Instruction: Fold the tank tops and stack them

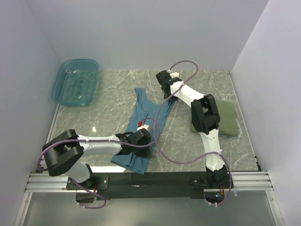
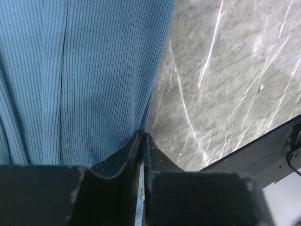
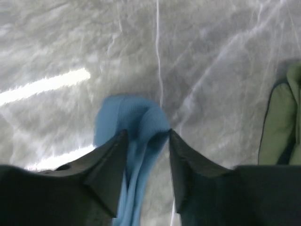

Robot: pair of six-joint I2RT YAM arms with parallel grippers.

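Note:
The teal-blue tank top [image 1: 141, 117] lies stretched out lengthwise in the middle of the table. My left gripper [image 1: 141, 137] [image 2: 142, 134] is shut on its right side edge near the hem, and the ribbed cloth [image 2: 84, 70] fills the left of the left wrist view. My right gripper [image 1: 165, 85] [image 3: 146, 134] hovers at the shirt's far end. Its jaws are open, and a bunched shoulder strap [image 3: 134, 115] hangs loosely between them, against the left finger. An olive green tank top [image 1: 229, 117] [image 3: 282, 125] lies folded at the right of the table.
A translucent teal basin [image 1: 75, 82] stands at the back left corner. The marble tabletop [image 1: 113, 89] is walled on three sides. The right arm's purple cable [image 1: 157, 141] loops over the blue shirt. The black mounting rail [image 2: 263, 150] runs along the near edge.

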